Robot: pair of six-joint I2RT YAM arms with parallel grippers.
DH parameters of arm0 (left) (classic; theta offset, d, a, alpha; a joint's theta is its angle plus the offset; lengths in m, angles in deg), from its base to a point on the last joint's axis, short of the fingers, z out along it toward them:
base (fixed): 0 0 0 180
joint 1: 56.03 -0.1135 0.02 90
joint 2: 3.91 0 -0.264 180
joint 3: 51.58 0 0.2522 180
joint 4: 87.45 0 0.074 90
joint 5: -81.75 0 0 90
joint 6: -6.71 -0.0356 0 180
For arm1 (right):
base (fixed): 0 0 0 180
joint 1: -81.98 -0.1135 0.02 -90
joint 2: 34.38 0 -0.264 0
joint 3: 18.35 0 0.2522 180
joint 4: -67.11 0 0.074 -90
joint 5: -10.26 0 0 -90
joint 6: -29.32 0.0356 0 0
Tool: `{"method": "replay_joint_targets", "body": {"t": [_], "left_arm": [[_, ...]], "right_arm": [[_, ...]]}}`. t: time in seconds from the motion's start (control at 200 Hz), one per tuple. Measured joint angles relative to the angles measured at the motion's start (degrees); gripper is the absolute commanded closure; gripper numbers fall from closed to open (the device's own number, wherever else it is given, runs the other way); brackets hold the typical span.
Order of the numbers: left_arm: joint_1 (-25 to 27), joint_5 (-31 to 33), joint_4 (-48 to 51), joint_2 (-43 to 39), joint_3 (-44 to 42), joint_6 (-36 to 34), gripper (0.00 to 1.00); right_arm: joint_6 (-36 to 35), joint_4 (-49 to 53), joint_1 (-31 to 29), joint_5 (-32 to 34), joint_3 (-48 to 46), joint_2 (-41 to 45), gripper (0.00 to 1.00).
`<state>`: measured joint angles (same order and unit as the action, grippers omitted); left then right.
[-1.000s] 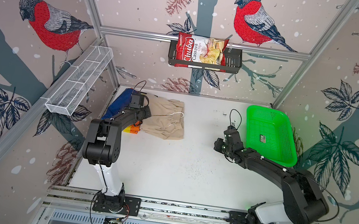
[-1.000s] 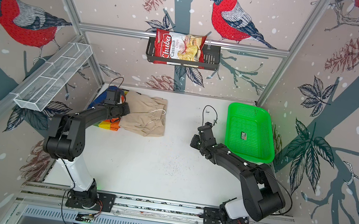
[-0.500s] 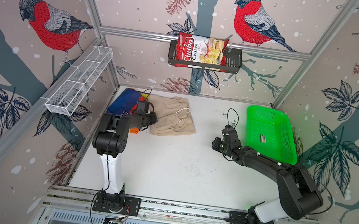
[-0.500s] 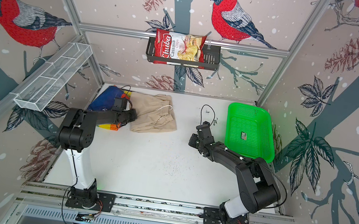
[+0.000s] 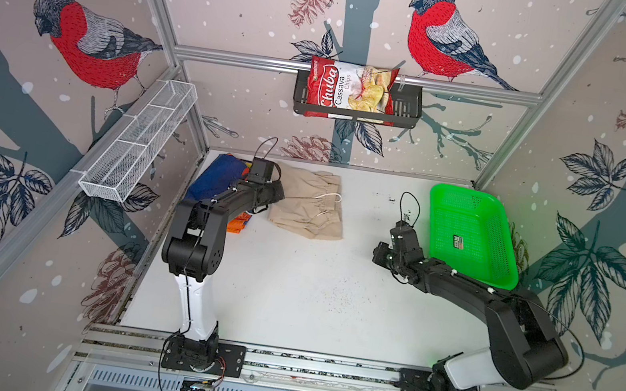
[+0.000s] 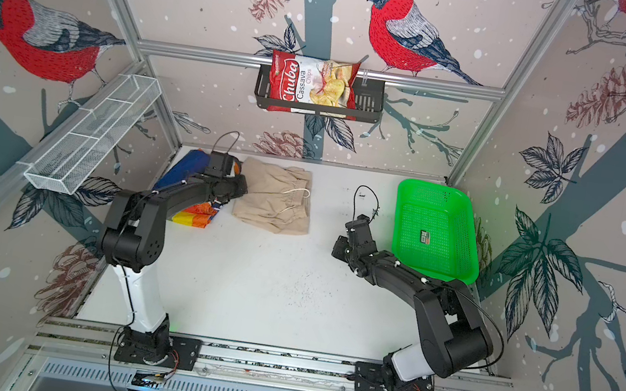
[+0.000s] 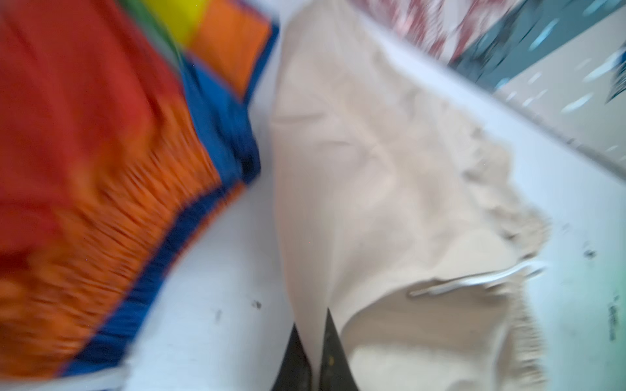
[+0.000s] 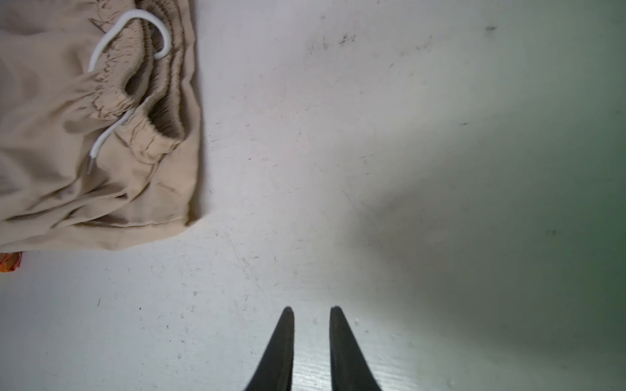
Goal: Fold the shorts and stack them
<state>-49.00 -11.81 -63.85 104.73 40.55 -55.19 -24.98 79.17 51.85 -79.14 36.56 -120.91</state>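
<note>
While the beige shorts [image 5: 310, 204] look folded near the counter's [image 5: 310, 288] far edge, the striped shorts [image 5: 217, 180] sit beside them in the far left corner, unstacked. My left hand [image 7: 311, 320] pinches the beige fabric; my right hand [image 8: 310, 309] hangs parted, empty.

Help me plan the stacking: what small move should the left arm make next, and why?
Probably lift the pinched edge and carry it toward the rainbow shorts: the left gripper is shut on the beige shorts, which look folded and lie beside them, not stacked. The right gripper is open.
</note>
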Motion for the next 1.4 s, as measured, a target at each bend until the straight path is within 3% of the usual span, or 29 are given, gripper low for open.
{"method": "replay_joint_targets", "body": {"t": [0.3,0.495,0.805,0.955,1.121,1.241,1.401], "left_arm": [[-8.90,4.96,4.11,-1.95,1.25,-3.04,1.00],[-11.06,8.22,3.15,1.33,-0.42,-5.73,1.00],[-11.43,2.82,-7.32,5.18,-10.36,-2.38,1.00],[-8.98,-0.42,-9.57,4.24,-12.41,0.68,1.00],[-2.54,-4.11,-9.33,3.96,-12.33,4.17,1.00],[2.08,-6.32,-6.23,3.96,-8.87,6.56,1.00],[3.93,-6.29,-1.36,2.49,-2.51,8.11,1.00]], "right_arm": [[0.02,-0.76,0.24,-0.35,-0.07,-1.16,0.79],[0.04,-0.83,0.31,-0.61,0.00,-1.77,0.80],[0.22,-0.72,0.52,-0.70,0.33,-1.73,0.81],[0.22,-0.55,0.79,-0.66,0.28,-0.66,0.81],[0.22,-0.28,1.05,-0.66,0.13,1.03,0.81],[0.20,0.28,1.81,-0.42,0.09,2.25,0.81],[0.04,0.37,2.71,0.02,-1.57,5.38,0.81]]}}
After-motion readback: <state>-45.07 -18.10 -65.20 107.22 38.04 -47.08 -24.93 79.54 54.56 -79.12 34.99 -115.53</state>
